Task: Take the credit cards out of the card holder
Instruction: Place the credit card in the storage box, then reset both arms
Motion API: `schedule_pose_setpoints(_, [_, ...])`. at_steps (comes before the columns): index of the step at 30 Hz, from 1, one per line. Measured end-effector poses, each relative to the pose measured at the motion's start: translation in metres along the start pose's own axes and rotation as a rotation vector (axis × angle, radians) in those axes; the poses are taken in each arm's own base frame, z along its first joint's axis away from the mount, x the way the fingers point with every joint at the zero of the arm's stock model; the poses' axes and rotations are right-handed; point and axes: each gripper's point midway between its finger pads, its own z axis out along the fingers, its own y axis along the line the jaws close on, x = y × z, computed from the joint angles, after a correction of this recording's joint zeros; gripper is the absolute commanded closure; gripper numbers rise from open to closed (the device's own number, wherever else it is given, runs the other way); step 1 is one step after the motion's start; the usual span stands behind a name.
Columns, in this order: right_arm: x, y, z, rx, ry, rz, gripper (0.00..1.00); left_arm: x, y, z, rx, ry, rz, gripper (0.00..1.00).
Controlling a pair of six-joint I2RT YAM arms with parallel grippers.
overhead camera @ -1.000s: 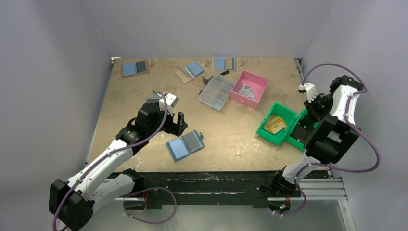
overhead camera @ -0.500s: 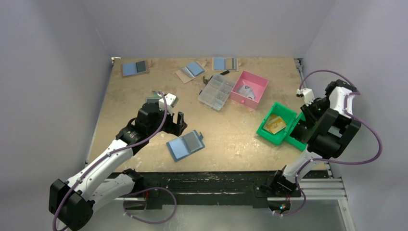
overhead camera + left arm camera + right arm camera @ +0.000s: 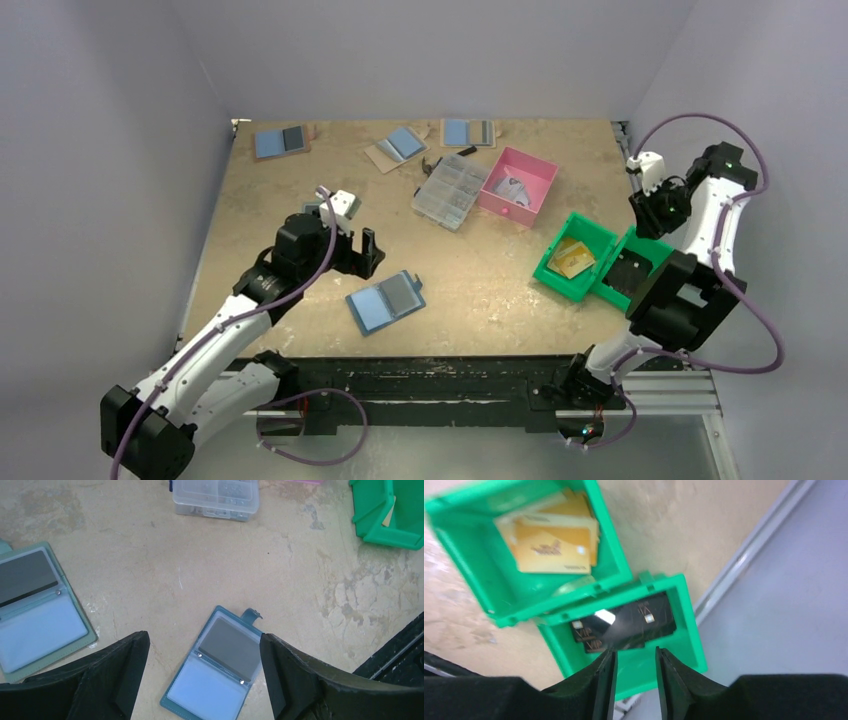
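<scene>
The card holder [image 3: 386, 300] lies open on the table near the front, with one light blue half, one grey half and a dark teal edge. It also shows in the left wrist view [image 3: 220, 672]. Its grey half [image 3: 231, 647] looks like a card under a clear sleeve. My left gripper [image 3: 362, 252] hovers above and just behind the holder, wide open and empty [image 3: 202, 639]. My right gripper [image 3: 663, 208] is raised above the green bins at the right, its jaws a narrow gap apart with nothing between them [image 3: 636, 655].
Two joined green bins [image 3: 575, 258] hold yellow cards [image 3: 554, 545] and black cards [image 3: 624, 622]. A pink bin [image 3: 520, 185] and a clear organiser box [image 3: 452, 190] stand behind. Another open holder [image 3: 35, 605] lies left of my left gripper. Three more holders [image 3: 280, 140] lie along the back.
My right arm has lifted up and back from the green bins. My left gripper has shifted slightly left. The card holder has not moved.
</scene>
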Motion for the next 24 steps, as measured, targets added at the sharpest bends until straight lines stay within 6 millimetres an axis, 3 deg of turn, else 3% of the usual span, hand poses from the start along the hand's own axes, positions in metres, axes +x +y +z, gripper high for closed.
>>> schedule_pose_setpoints(6, [-0.048, 0.036, -0.048, -0.013, -0.254, -0.071, 0.33, -0.012, 0.016, -0.005, -0.037, -0.066, -0.108, 0.04])
schedule_pose_setpoints(12, [-0.101, 0.071, -0.106, 0.006, -0.554, -0.119, 0.02, -0.028, 0.029, -0.010, -0.040, -0.111, -0.273, 0.03])
schedule_pose_setpoints(20, [-0.152, 0.090, -0.165, -0.031, -0.839, 0.028, 0.01, -0.096, 0.068, -0.032, -0.068, -0.242, -0.456, 0.01])
schedule_pose_setpoints(24, [-0.173, 0.096, -0.179, -0.166, -0.935, 0.168, 0.01, -0.113, 0.083, -0.044, -0.098, -0.269, -0.527, 0.01])
